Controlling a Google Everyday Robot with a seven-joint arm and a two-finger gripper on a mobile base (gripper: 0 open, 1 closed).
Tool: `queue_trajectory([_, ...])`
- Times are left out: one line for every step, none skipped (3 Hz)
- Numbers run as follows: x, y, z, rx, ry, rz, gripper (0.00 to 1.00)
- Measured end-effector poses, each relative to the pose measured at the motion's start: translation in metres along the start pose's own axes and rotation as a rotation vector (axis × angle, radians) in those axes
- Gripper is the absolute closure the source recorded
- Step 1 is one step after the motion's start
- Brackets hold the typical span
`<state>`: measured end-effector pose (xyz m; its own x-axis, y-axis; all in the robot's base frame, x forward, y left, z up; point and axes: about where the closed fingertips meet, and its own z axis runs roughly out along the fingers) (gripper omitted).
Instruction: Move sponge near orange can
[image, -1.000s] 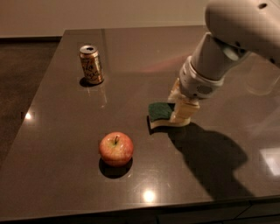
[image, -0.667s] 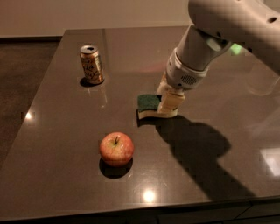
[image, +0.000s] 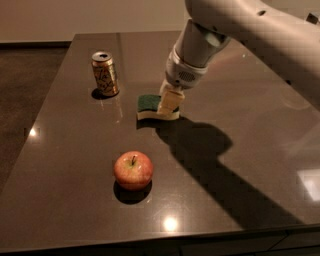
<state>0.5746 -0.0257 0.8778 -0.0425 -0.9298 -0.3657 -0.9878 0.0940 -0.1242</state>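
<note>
Camera view: a dark brown, glossy tabletop (image: 240, 165) and three items.

The orange can (image: 105, 73), a small aluminium drink can with an orange-gold body, dark scribbled markings and a silver top, stands upright in the far-left area of the tabletop. The sponge (image: 148, 103), a flat wavy-edged pad with a dark green scouring top over pale yellow foam, is to the right of the orange can and slightly nearer the camera. A strip of bare tabletop separates the two: near, not touching. The round red-and-yellow apple (image: 133, 170), stem up, sits in the near-left area, well apart from both.

The thick white robot arm (image: 250, 25) enters from the upper right and slopes down to the left. Its two-finger gripper (image: 169, 102), with pale cream fingers, points downward at the right end of the sponge. The jaws are closed narrowly on that end of the sponge. One finger covers it from the front, and the green top shows to the left of the finger. The sponge's underside sits clear of the tabletop.

The arm casts a dark shadow (image: 200, 145) on the tabletop, running from the sponge toward the near right.
</note>
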Motion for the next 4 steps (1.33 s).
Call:
queue_trajectory([-0.018, -0.018, 0.012, 0.009, -0.004, 0.008, 1.00])
queue_trajectory([-0.034, -0.032, 0.021, 0.021, -0.008, 0.021, 0.84])
queue_trajectory([-0.054, -0.041, 0.026, 0.027, -0.025, 0.020, 0.61])
queue_trajectory([-0.069, -0.045, 0.033, 0.026, -0.034, 0.011, 0.36])
